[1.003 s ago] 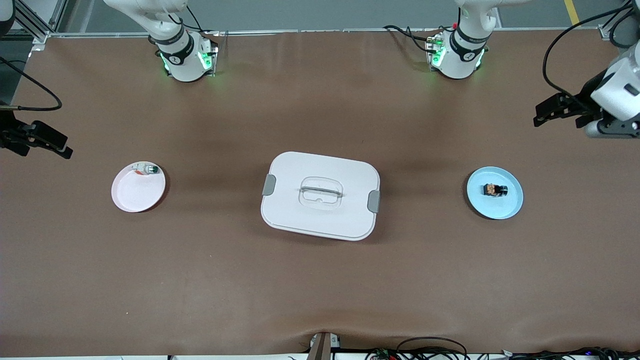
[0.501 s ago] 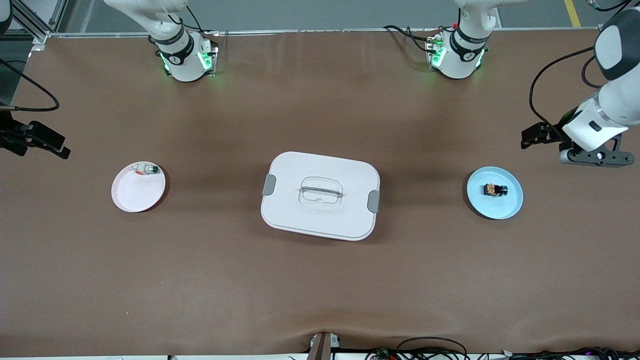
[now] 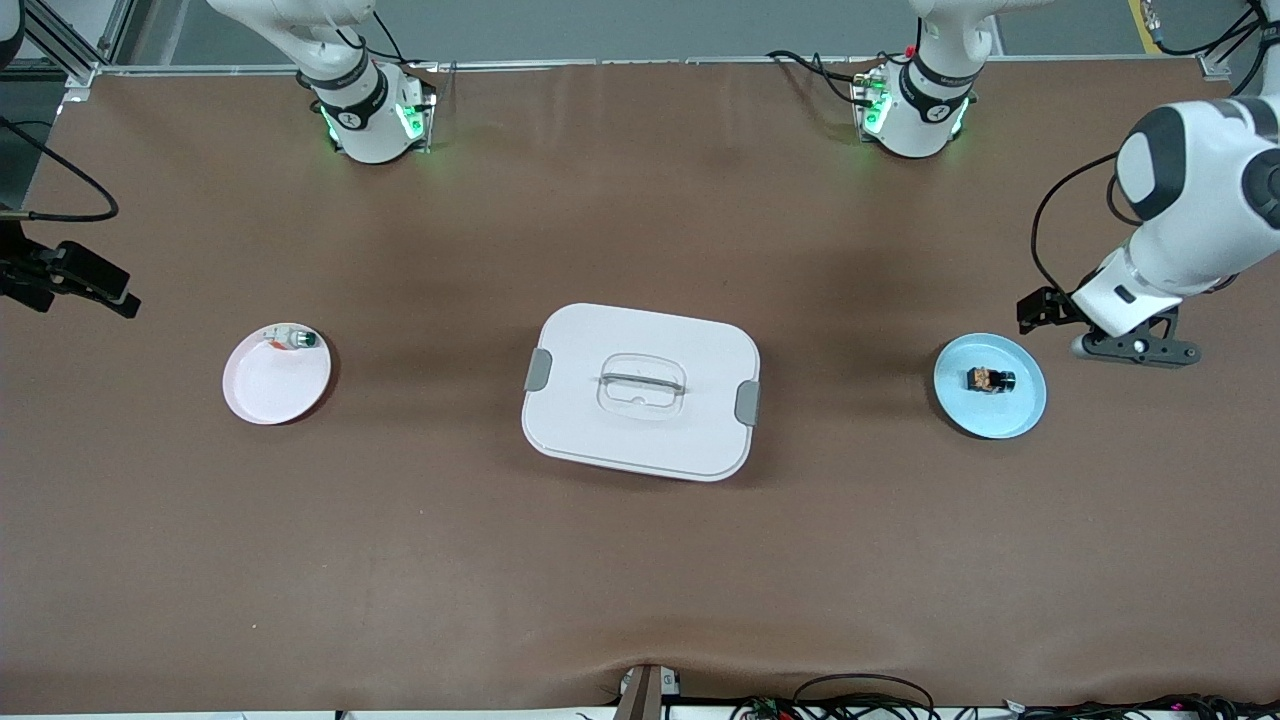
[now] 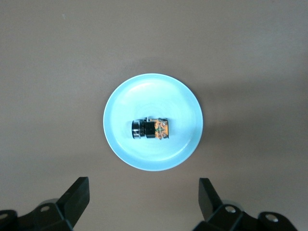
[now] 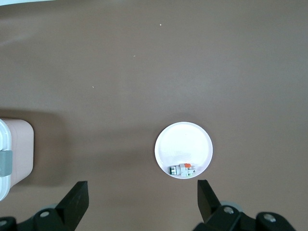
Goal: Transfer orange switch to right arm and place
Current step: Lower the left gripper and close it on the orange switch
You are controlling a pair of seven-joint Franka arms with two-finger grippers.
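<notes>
Brown matting covers the whole bench [image 3: 640, 580], and at its centre we see a white rectangular lidded box [image 3: 640, 392] with grey side clips and a clear recessed handle.

From that box, at about three o'clock in the front view, lies a round light-blue plate [image 3: 990, 386]. On its middle rests the orange switch [image 3: 989, 379], a tiny black block with an orange-patterned face, lying on its side and touched by nothing. At about nine o'clock from the box sits a round pale pink plate [image 3: 276, 380]; at its rim farther from the front camera lies a small white piece with a green end and a red mark [image 3: 291, 339].

We find the left arm bent over its end of the bench, its white wrist angled downward, with the left gripper [image 3: 1040, 310] in the air over bare matting just beside the blue plate, at roughly one o'clock from it. In the left wrist view its two black fingers [image 4: 77, 197] stand wide apart, empty, the plate and switch between them and well below.

Only part of the right gripper [image 3: 85, 280] shows at the front view's edge, the arm itself cut off. It waits over the matting at the right arm's end, its fingers [image 5: 77, 199] spread apart and holding nothing.
</notes>
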